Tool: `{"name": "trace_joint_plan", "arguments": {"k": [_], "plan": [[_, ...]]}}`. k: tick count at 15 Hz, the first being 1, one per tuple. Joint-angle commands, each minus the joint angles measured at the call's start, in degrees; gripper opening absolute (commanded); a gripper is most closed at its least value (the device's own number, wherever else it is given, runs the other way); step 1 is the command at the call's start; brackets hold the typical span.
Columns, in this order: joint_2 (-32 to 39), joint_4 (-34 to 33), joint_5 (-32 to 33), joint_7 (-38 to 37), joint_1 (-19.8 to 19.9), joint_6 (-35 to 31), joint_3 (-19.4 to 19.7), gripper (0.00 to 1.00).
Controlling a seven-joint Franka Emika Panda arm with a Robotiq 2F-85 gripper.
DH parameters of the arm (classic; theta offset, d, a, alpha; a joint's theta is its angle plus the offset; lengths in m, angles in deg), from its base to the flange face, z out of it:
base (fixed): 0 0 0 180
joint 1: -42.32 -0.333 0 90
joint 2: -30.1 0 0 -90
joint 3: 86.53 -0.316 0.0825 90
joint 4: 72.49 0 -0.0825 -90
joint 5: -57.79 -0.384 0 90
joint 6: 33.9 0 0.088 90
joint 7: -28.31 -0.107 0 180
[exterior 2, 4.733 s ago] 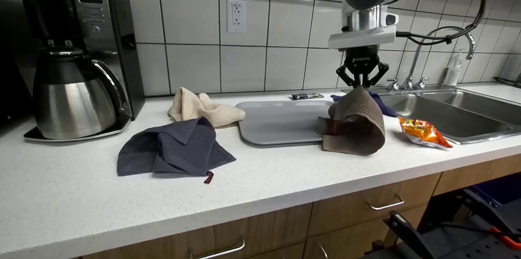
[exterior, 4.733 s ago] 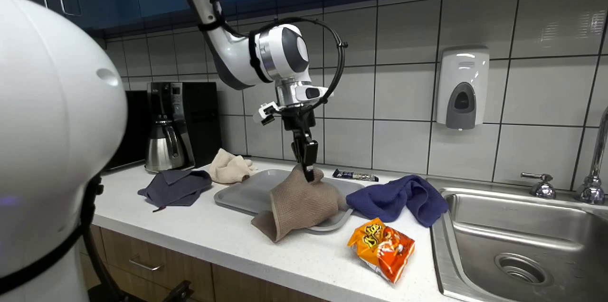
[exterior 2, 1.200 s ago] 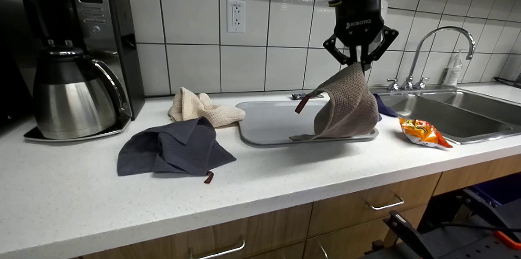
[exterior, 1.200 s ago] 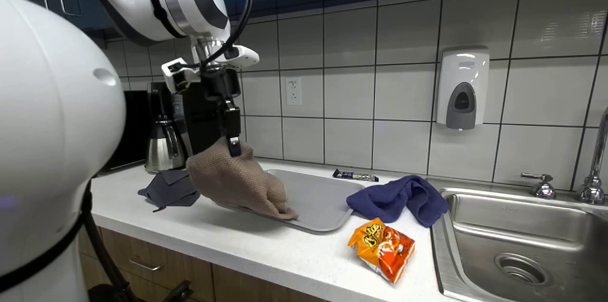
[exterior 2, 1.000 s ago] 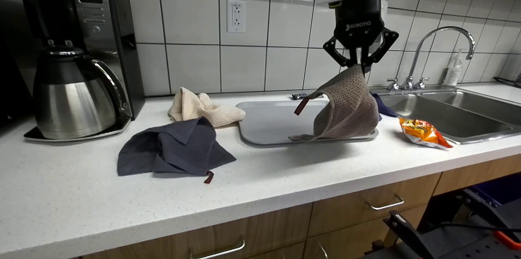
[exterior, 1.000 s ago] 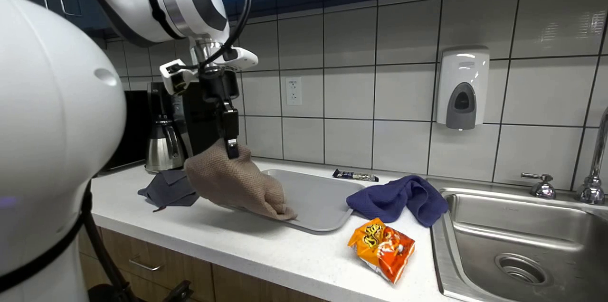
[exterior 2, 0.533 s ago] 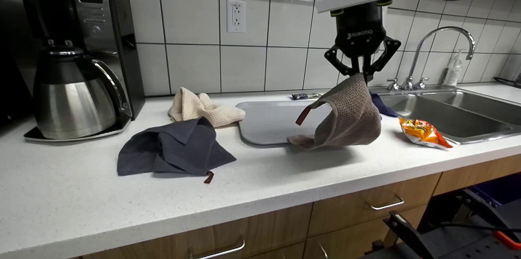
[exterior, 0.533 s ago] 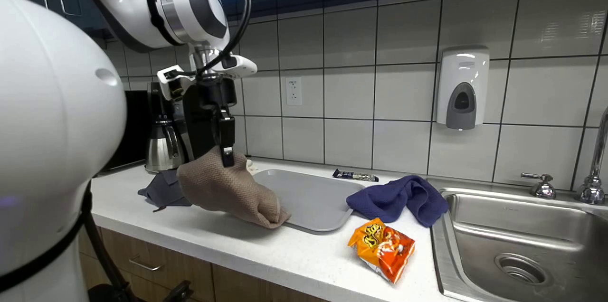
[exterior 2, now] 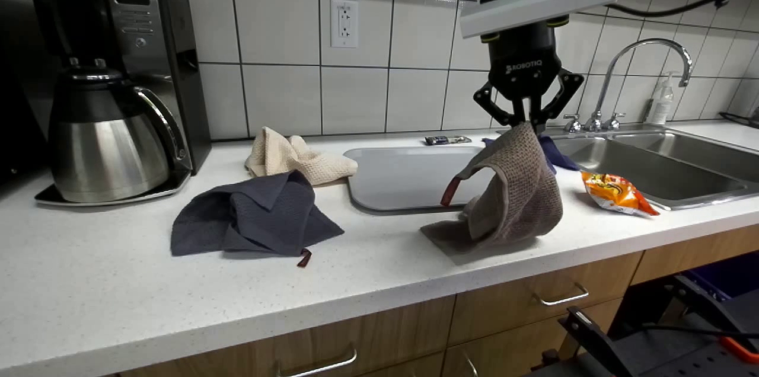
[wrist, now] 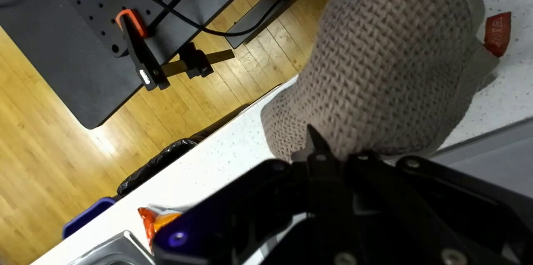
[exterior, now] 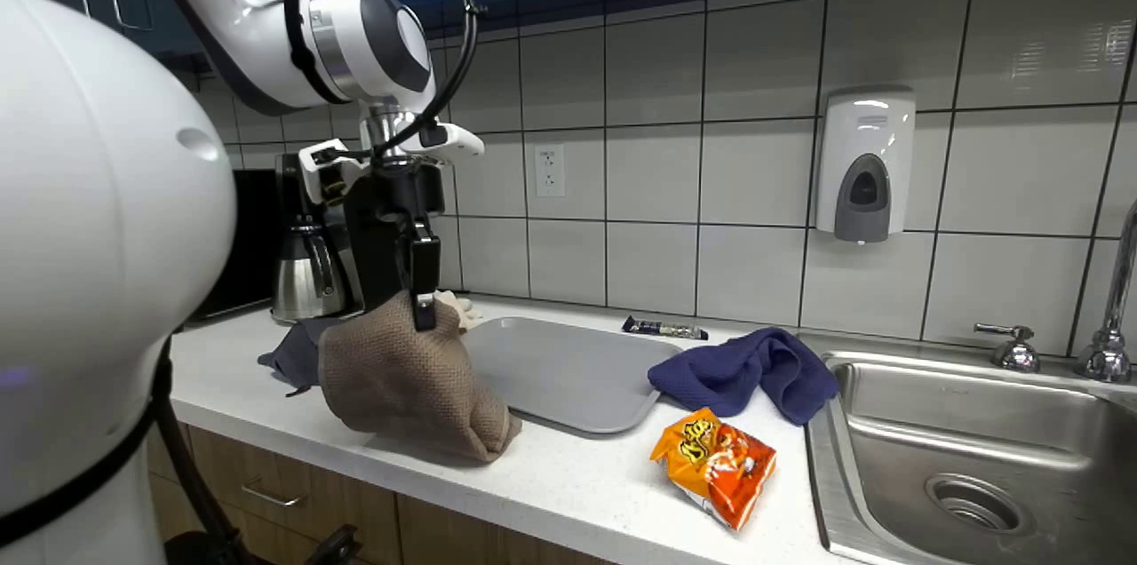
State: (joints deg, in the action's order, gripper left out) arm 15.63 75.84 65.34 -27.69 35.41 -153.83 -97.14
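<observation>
The brown waffle-weave towel (exterior 2: 525, 193) hung from the gripper (exterior 2: 528, 122), its top corner pinched firmly between the fingers (exterior: 425, 313). It drooped in a loose curl above the front strip of the white countertop (exterior 2: 379, 264), just in front of the gray tray (exterior: 577, 370); its lowest folds touched the counter. A red loop tag (exterior 2: 452, 191) stuck out from one edge, showing in the wrist view as well.

Close against one end of the tray lay a crumpled cream waffle-weave cloth (exterior 2: 296, 159), and in front of that a rumpled charcoal towel (exterior 2: 255, 211). At the opposite end a navy towel (exterior: 746, 374) was heaped between the tray and the stainless-steel sink (exterior: 832, 485). A slim dark packet (exterior: 664, 329) lay behind the tray near the tiled wall (exterior 2: 278, 27). An orange snack bag (exterior: 715, 467) rested in front of the navy towel, beside the sink.

Farther out stood a Mr. Coffee coffee maker (exterior 2: 136, 27) with its steel carafe (exterior 2: 112, 157). A curved chrome faucet (exterior 2: 611, 77) rose behind the sink, and a white soap dispenser (exterior: 866, 165) hung on the tiles. In the wrist view, wooden floor (wrist: 175, 108) and a black perforated platform (wrist: 87, 44) showed beyond the counter's edge.
</observation>
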Motion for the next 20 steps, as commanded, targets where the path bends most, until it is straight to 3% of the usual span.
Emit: {"name": "trace_joint_plan", "arguments": {"k": [1,20], "plan": [[2.2,-1.3,-0.4,1.2,1.1,0.0,0.1,0.01],[15.4,-8.3,1.6,1.0,2.1,-3.6,4.7,0.01]]}}
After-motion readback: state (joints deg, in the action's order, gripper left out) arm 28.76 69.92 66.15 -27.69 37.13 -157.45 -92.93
